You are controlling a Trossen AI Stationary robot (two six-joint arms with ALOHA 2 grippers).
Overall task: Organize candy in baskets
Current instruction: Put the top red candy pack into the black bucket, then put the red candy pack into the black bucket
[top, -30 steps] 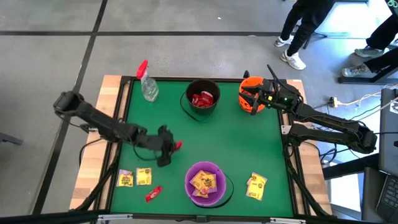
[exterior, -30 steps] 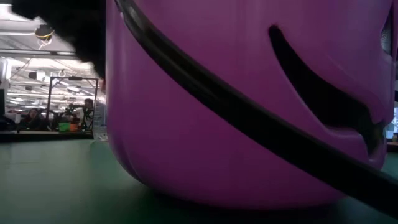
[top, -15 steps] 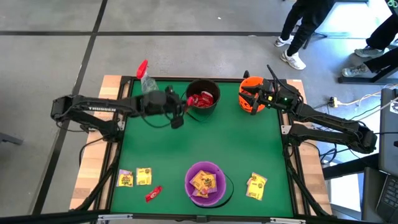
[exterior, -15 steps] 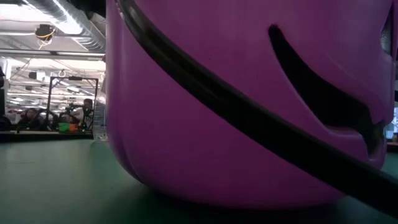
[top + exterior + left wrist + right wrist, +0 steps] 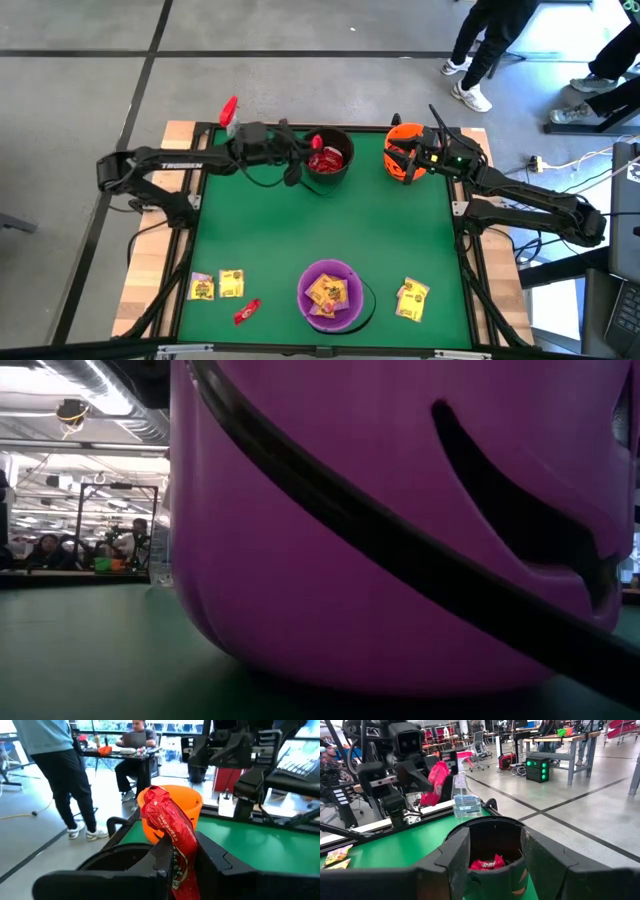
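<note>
While my left gripper (image 5: 181,865) pinches a crinkled red candy packet (image 5: 170,837) just above the round black plastic bucket (image 5: 326,160), I judge release comes next; the right gripper (image 5: 492,855) hovers part open above the orange bucket (image 5: 403,152).

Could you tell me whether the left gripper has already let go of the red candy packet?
No, the left gripper has its fingers shut on the red wrapped candy packet, above the black round plastic bucket.

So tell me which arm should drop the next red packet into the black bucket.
Left. The left gripper already holds a red packet right at the black bucket's rim, while the right gripper sits at the orange bucket, carrying nothing visible.
</note>
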